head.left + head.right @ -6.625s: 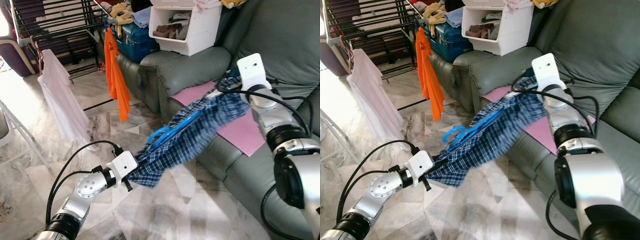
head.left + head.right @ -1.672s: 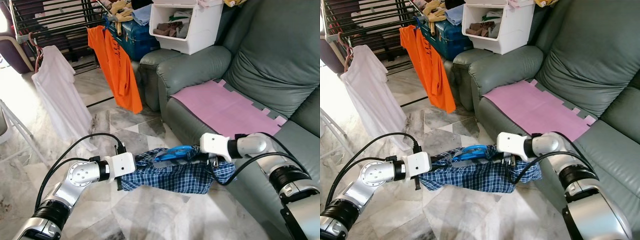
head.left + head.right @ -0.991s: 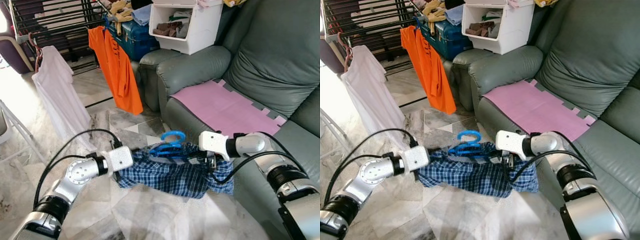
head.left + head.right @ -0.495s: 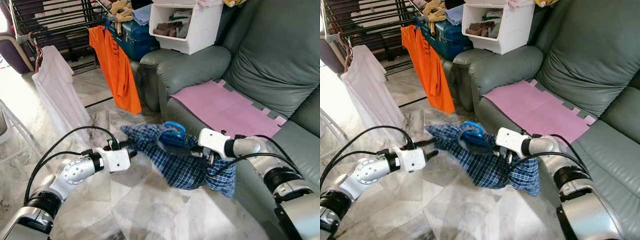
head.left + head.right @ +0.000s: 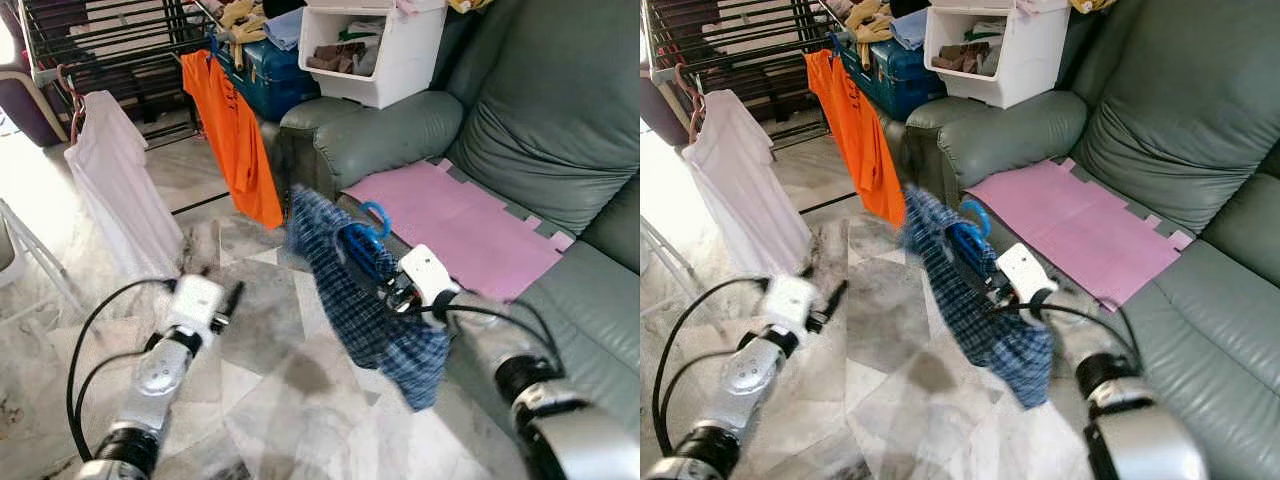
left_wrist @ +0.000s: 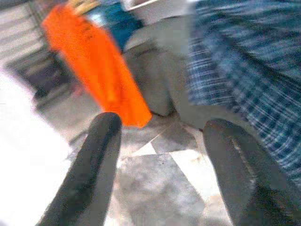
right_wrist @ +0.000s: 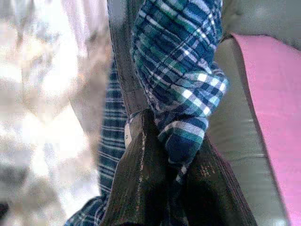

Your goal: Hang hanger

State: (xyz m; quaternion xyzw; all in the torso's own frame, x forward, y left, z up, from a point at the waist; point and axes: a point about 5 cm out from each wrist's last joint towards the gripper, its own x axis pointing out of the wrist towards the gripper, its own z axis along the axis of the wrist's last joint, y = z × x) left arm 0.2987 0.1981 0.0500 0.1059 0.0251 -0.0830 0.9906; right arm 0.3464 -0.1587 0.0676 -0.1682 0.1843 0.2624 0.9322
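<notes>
A blue plaid shirt (image 5: 365, 300) on a blue hanger (image 5: 362, 245) hangs in the air in front of the sofa, the hanger's hook (image 5: 976, 215) pointing up. My right gripper (image 5: 392, 292) is shut on the shirt's cloth near the hanger; in the right wrist view its fingers (image 7: 141, 179) pinch a bunched plaid fold (image 7: 183, 94). My left gripper (image 5: 230, 298) is low on the left, apart from the shirt. In the left wrist view its fingers (image 6: 96, 174) stand wide open with nothing between them.
A dark drying rack (image 5: 100, 40) stands at the back left, with an orange shirt (image 5: 235, 140) and a white shirt (image 5: 120, 190) hanging from it. A grey sofa (image 5: 540, 110) with a pink mat (image 5: 450, 215) is on the right. A white bin (image 5: 375, 55) and blue box (image 5: 265, 80) sit behind.
My left gripper has let go of the shirt and drawn back to the left. The right gripper has lowered the shirt, which now hangs down from the hanger.
</notes>
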